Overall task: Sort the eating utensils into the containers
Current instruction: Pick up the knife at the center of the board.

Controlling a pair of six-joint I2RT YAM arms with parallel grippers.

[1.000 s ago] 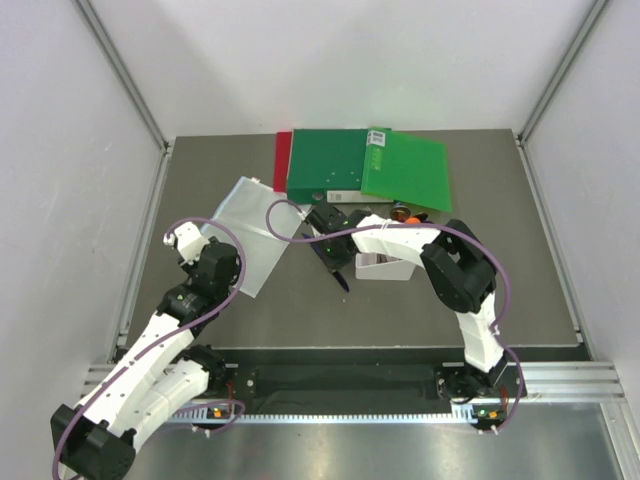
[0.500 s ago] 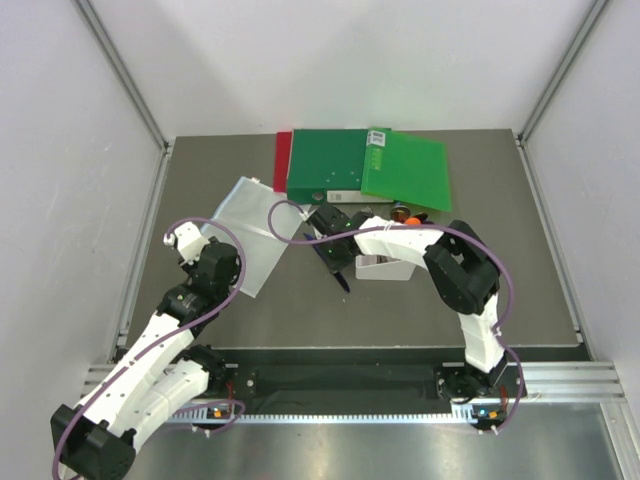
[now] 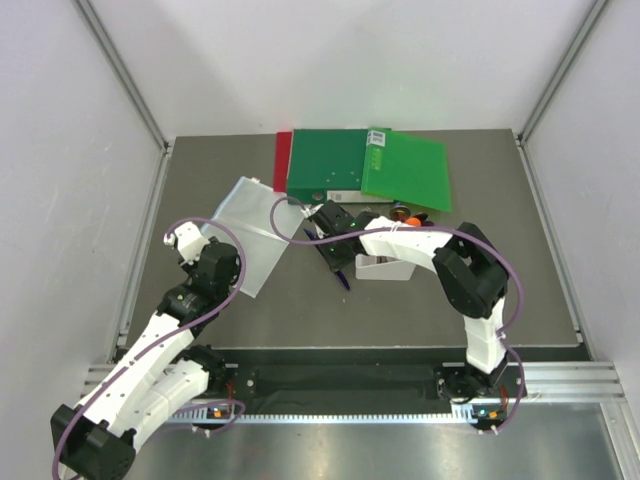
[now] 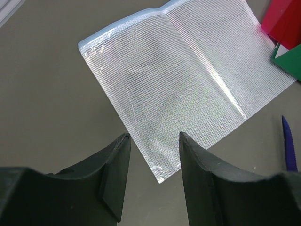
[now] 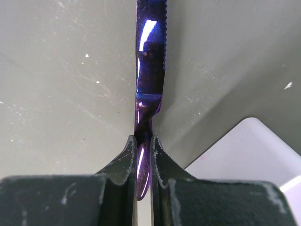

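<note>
Over on the left, the left gripper (image 4: pixel 153 139) hangs with its fingers spread and nothing between them, above the near corner of the clear mesh sheet (image 4: pixel 178 80). That arm has not stirred in the last second, so I take it to be waiting.

Moving toward the middle, the action is on the dark blue knife (image 5: pixel 149 56). The right gripper (image 5: pixel 143 141) has its fingers pressed tight on the handle end, with the serrated blade pointing away from the wrist and down toward the table (image 3: pixel 300 310). Whether the tip touches the surface, I cannot tell.

What has changed is small. The right arm's elbow has swung outward to the right and the wrist has edged slightly toward the far side, while the knife has hardly shifted. To me that reads as a secure pick with the carry only just starting.

Just right of the knife sits the white bin (image 3: pixel 385 267), partly under the right forearm. Behind it, by the green folders (image 3: pixel 370 165), a few other things (image 3: pixel 405 212) are visible.
</note>
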